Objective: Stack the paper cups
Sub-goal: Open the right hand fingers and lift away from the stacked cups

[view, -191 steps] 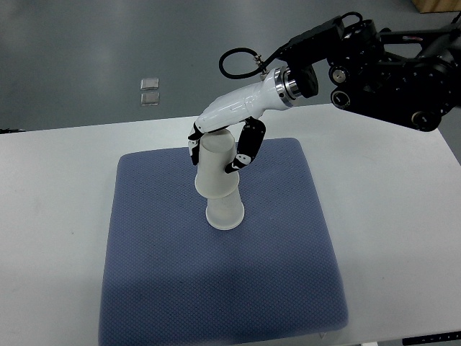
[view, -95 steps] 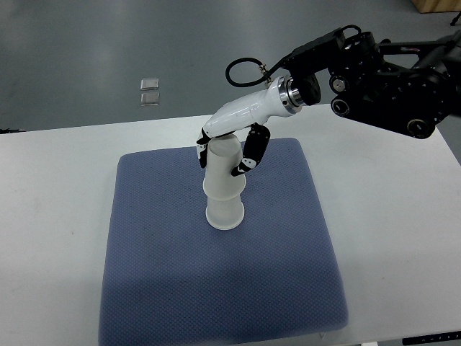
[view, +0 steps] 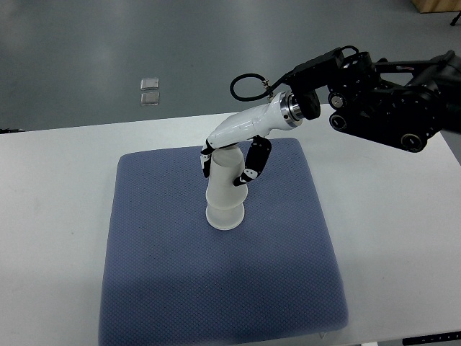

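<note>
Only the cup stack (view: 225, 198) stands mid-mat (view: 158, 274); bare mat lies open all around.

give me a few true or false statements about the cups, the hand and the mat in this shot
1. The right hand grips the upper paper cup. True.
2. The upper paper cup sits over an upside-down lower paper cup. True.
3. The cups stand on the bare white table. False: they stand on the blue mat, which lies on the table.
4. The left hand steadies the lower cup. False: no left hand is in view, and only the right hand touches the stack.
5. Two small clear objects lie on the floor beyond the table. True.
</note>
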Available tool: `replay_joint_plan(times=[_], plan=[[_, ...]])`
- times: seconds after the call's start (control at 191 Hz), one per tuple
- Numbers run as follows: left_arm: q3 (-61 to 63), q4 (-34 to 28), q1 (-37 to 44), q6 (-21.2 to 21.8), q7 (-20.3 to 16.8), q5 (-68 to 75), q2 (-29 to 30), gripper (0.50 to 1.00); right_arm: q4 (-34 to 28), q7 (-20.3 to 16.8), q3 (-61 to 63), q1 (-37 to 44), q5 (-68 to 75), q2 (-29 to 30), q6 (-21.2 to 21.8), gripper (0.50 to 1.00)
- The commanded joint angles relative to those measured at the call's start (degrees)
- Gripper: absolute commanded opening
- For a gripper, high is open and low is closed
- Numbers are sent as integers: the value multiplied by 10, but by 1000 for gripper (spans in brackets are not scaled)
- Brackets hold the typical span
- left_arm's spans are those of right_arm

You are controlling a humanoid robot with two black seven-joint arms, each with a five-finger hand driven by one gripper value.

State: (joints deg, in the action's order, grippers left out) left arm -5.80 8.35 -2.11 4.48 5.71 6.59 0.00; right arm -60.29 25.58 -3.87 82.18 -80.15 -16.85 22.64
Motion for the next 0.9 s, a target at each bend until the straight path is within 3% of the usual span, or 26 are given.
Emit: replay_joint_plan(times=[0.0, 0.147, 0.246, 0.325, 0.414, 0.896], plan=[[0, 0, 0, 0, 0, 0, 0, 1000, 1, -1, 2, -10, 0, 5, -11, 707], [0, 0, 0, 0, 0, 0, 0, 1000, 18, -11, 2, -26, 0, 20, -31, 787], [0, 0, 0, 0, 0, 0, 0, 1000, 19, -11, 2, -26, 0, 22, -31, 799], [0, 0, 0, 0, 0, 0, 0, 1000, 19, -11, 3, -29, 1, 23, -31, 862], [0, 0, 0, 0, 0, 0, 0, 1000, 19, -11, 3, -30, 2, 23, -33, 897], [0, 0, 0, 0, 0, 0, 0, 1000, 31, -11, 11, -15, 11, 11, -33, 913]])
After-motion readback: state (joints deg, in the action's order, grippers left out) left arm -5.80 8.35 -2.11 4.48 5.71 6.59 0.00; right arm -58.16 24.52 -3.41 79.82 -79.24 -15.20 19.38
